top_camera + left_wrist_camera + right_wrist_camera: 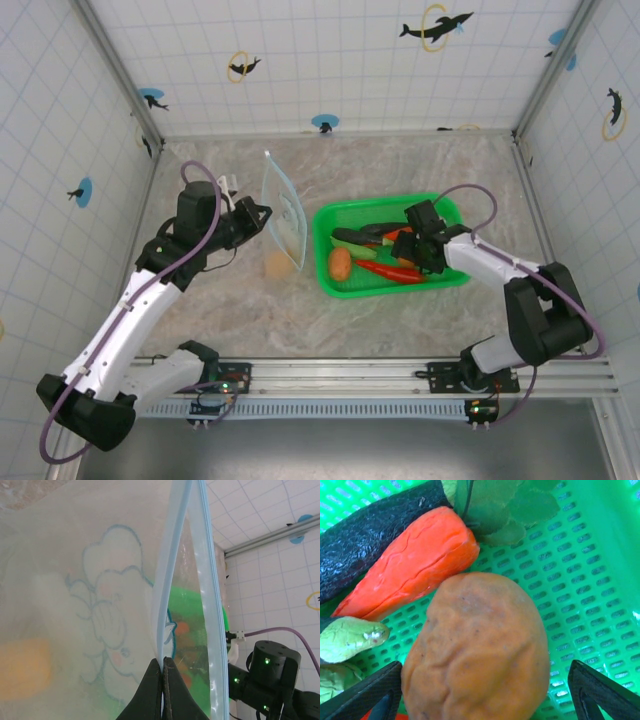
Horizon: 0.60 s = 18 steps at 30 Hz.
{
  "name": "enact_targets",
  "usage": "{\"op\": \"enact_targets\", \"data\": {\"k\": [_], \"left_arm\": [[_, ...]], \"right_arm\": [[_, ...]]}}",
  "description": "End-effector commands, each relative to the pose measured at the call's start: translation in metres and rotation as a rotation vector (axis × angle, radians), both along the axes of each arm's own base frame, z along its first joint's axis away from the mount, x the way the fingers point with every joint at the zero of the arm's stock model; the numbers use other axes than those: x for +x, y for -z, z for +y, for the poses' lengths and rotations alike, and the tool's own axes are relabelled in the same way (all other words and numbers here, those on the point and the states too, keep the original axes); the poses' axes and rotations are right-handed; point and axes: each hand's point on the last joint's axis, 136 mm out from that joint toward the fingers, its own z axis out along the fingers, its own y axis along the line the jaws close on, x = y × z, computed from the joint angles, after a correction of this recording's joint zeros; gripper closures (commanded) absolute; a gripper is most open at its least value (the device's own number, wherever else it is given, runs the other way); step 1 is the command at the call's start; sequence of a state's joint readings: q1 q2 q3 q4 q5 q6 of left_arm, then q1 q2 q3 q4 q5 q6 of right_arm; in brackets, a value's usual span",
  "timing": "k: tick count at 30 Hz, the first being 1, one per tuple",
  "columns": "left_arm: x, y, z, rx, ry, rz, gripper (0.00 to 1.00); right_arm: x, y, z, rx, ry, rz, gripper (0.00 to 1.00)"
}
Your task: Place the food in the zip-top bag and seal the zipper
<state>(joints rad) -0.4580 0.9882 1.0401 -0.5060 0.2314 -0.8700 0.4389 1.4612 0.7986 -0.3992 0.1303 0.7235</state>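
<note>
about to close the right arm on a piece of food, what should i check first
1. Left gripper shut on the zipper: ok.
2. Zip-top bag held upright off the table: ok.
3. Bag mouth open: ok, the strips are parted, though narrowly.
4. Right gripper jaws open: ok.
5. Brownish-orange oval lies between the jaws: ok.
6. Jaws low enough to grip it: cannot tell.

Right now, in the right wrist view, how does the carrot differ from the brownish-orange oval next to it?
The carrot is long and tapered; the brownish-orange oval is plump and rounded. The carrot is bright orange-red with green leaves at its wide end; the oval is duller, browner, leafless. The oval lies nearer the camera than the carrot. Both lie in the green basket.
</note>
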Motion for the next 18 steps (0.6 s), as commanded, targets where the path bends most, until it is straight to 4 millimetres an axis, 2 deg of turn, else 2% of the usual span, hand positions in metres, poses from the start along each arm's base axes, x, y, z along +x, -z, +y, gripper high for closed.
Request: {"op": "enact_targets", "data": {"k": [1, 8, 15, 18], "left_arm": [[0.001, -0.002, -0.002, -0.006, 0.021, -0.026, 1.0], [0.001, 0.0, -0.003, -0.008, 0.026, -0.021, 1.0], [-0.001, 0.002, -0.005, -0.014, 0.033, -0.012, 1.0], [-0.001, 0.004, -0.006, -0.018, 0.039, -0.008, 1.0]], "right_arm": [[0.008, 0.002, -0.003, -0.012, -0.02, -0.039, 0.16], [0.01, 0.0, -0.002, 0.041, -0.042, -0.058, 0.31], [0.009, -0.02, -0.005, 0.054, -0.044, -0.117, 0.43], [0.01, -0.031, -0.007, 0.063, -0.042, -0.151, 0.43]]}}
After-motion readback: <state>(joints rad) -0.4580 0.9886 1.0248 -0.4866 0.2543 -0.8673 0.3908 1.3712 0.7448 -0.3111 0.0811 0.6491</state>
